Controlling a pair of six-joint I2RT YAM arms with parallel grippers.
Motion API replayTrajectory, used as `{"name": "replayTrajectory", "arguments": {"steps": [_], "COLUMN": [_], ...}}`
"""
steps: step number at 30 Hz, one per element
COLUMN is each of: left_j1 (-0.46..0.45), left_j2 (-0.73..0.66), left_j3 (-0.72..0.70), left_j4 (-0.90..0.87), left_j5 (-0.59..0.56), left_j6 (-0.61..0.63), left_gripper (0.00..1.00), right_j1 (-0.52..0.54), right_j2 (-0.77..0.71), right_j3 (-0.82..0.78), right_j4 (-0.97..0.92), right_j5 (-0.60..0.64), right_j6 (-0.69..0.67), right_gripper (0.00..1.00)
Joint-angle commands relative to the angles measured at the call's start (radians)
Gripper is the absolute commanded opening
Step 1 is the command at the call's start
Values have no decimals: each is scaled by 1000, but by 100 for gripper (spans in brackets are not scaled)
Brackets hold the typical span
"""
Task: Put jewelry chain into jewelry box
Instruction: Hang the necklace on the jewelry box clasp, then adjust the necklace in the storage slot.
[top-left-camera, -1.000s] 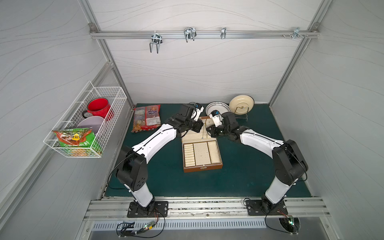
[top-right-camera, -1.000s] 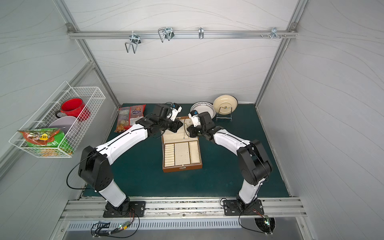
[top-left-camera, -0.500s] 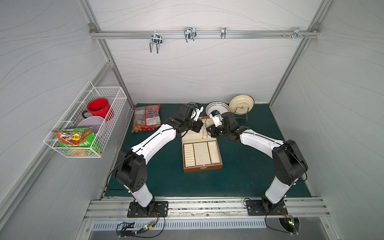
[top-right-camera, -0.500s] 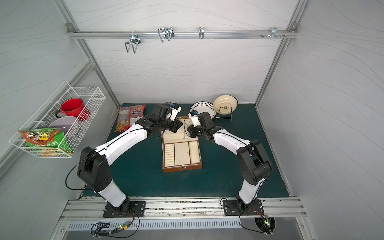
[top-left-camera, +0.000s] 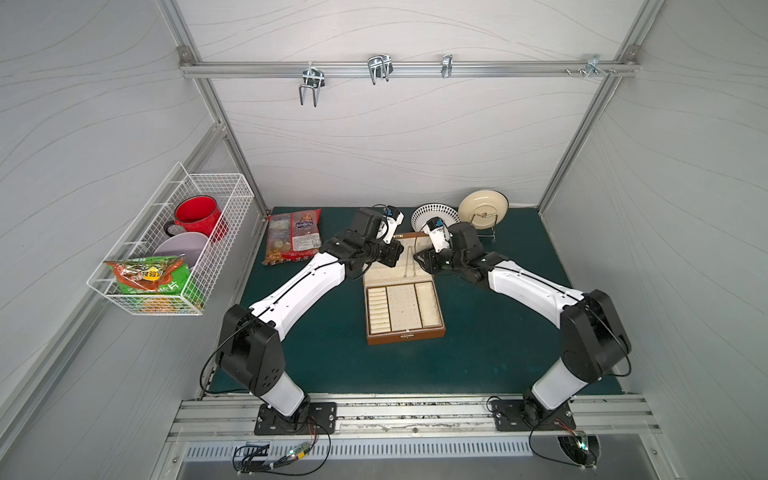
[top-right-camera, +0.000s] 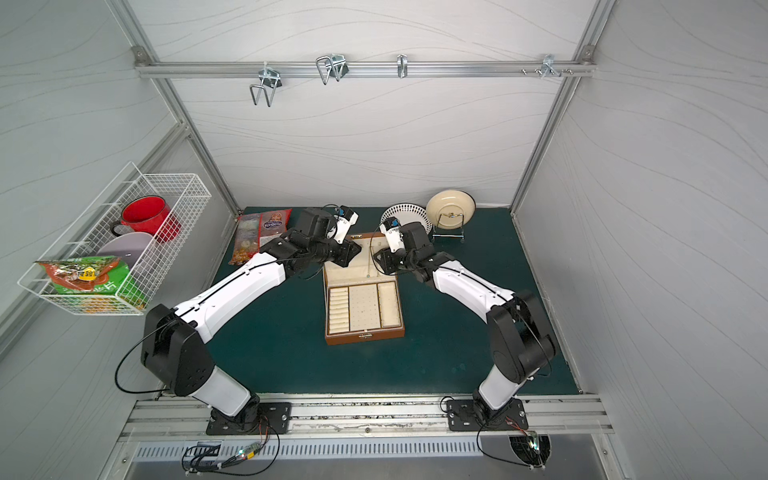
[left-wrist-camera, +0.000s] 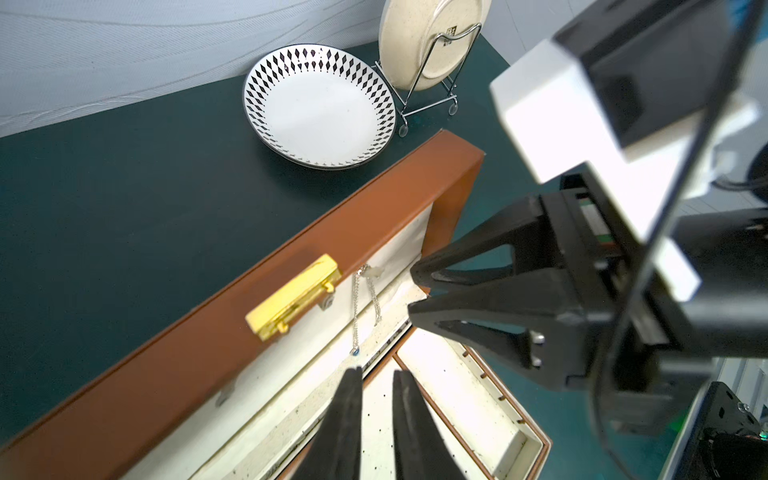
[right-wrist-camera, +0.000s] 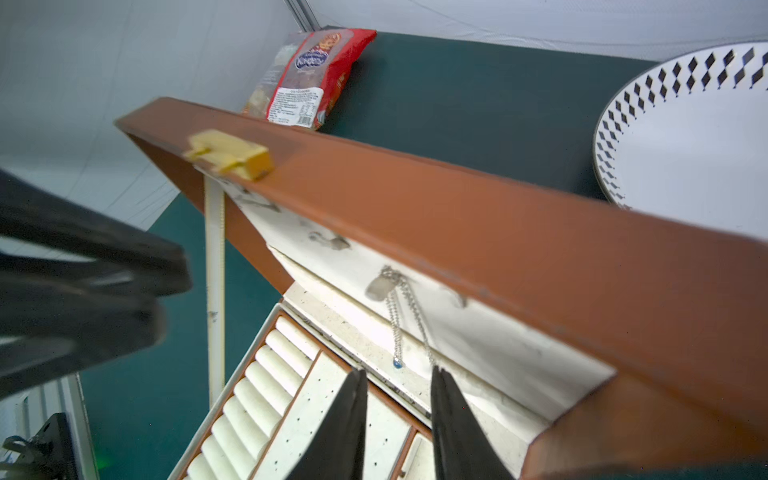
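Near the hung jewelry chain (right-wrist-camera: 394, 328), right gripper (right-wrist-camera: 399, 372) and left gripper (left-wrist-camera: 376, 372) stand slightly parted, gripping nothing.

the jewelry box (left-wrist-camera: 187, 365) has a smooth, brown leather-look skin with a dull sheen. its lining (left-wrist-camera: 282, 374) is matt cream, speckled and a little soiled. the clasp (left-wrist-camera: 293, 297) is shiny gold metal. the jewelry chain (left-wrist-camera: 356, 307) is fine, bright silvery metal. the table mat (left-wrist-camera: 124, 187) is matt dark green, the patterned plate (left-wrist-camera: 320, 108) glossy.
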Motion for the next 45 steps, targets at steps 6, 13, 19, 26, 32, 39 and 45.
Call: {"name": "replayTrajectory", "arguments": {"steps": [6, 13, 19, 26, 32, 39, 45], "left_j1": [4, 4, 3, 2, 2, 1, 1], "left_j2": [-78, -131, -123, -105, -131, -143, -157], "left_j3": [-90, -204, -203, -169, -180, -189, -206], "left_j4": [16, 87, 96, 67, 56, 53, 43], "left_j5": [0, -14, 2, 3, -10, -15, -81], "left_j6": [7, 107, 94, 55, 37, 8, 2], "left_gripper": [19, 21, 23, 23, 24, 22, 22], "right_j1": [36, 41, 44, 43, 44, 47, 112], "right_j2": [-185, -339, -409, -362, -334, -237, -137], "right_j3": [-85, -195, -253, -202, -207, -137, -105], "right_j4": [-37, -21, -48, -163, -137, -195, -177], "right_j5": [60, 119, 171, 258, 265, 273, 307], "right_j6": [11, 1, 51, 339, 611, 687, 477], "right_gripper": [49, 99, 99, 99, 95, 84, 58]}}
